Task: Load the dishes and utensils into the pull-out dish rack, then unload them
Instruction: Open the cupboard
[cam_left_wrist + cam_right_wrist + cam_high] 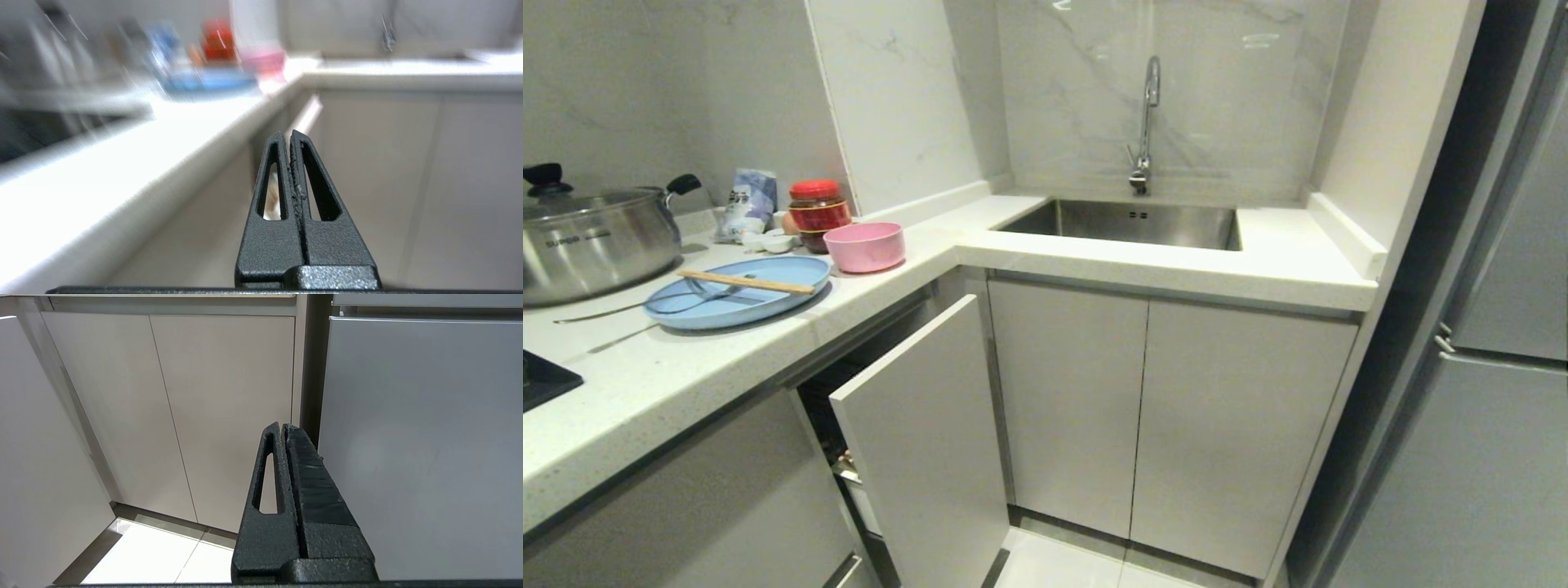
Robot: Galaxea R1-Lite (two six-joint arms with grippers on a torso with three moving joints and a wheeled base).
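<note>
On the counter at the left lies the light-blue plate (pixel 737 292). The wooden chopsticks (pixel 745 282) rest across it, and the silver fork (pixel 605 312) lies with its head on the plate and its handle out on the counter. The pink bowl (pixel 864 246) stands just behind the plate. Below the counter, the pull-out dish rack's white panel front (pixel 923 441) stands part way out, with a sliver of wire basket (pixel 845 467) showing behind it. Neither arm shows in the head view. My left gripper (pixel 286 134) is shut and empty, below counter height, facing the panel's edge. My right gripper (pixel 282 425) is shut and empty, low before the cabinet doors.
A lidded steel pot (pixel 592 237), a red-lidded jar (pixel 818 211) and a blue bag (pixel 747 204) crowd the counter's back left. A black cooktop (pixel 543 380) lies at the near left. The sink (pixel 1127 222) with its faucet (pixel 1147 122) sits ahead, and a grey fridge (pixel 1486 408) stands on the right.
</note>
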